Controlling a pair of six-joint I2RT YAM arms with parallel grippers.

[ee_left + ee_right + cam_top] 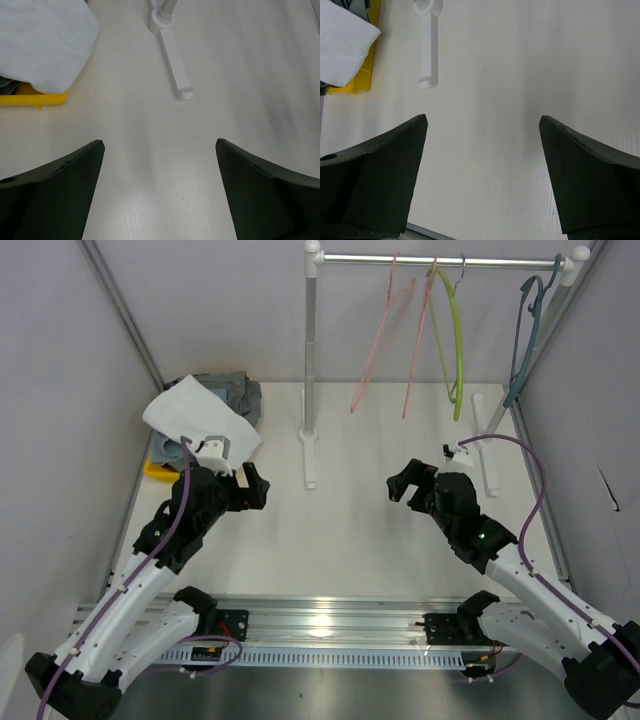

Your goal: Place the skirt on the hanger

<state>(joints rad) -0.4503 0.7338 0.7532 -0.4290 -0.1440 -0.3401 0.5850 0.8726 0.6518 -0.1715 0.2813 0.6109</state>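
Note:
A white garment (pixel 195 420) lies on a pile with grey cloth (pixel 235 390) over a yellow tray (pixel 158 469) at the back left; I cannot tell which piece is the skirt. Hangers hang on the rack rail (pixel 500 260): two pink ones (pixel 385 330), a green one (pixel 457 345) and a grey-blue one (pixel 525 335). My left gripper (pixel 250 487) is open and empty just right of the pile. My right gripper (pixel 405 483) is open and empty over the mid table. The white garment also shows in the left wrist view (pixel 45 40) and the right wrist view (pixel 342 45).
The rack's white left post and foot (pixel 310 455) stand between the two grippers at the back; the foot shows in the left wrist view (pixel 175 65) and the right wrist view (pixel 429 50). The rack's right foot (pixel 487 455) lies near the right wall. Grey walls close in both sides.

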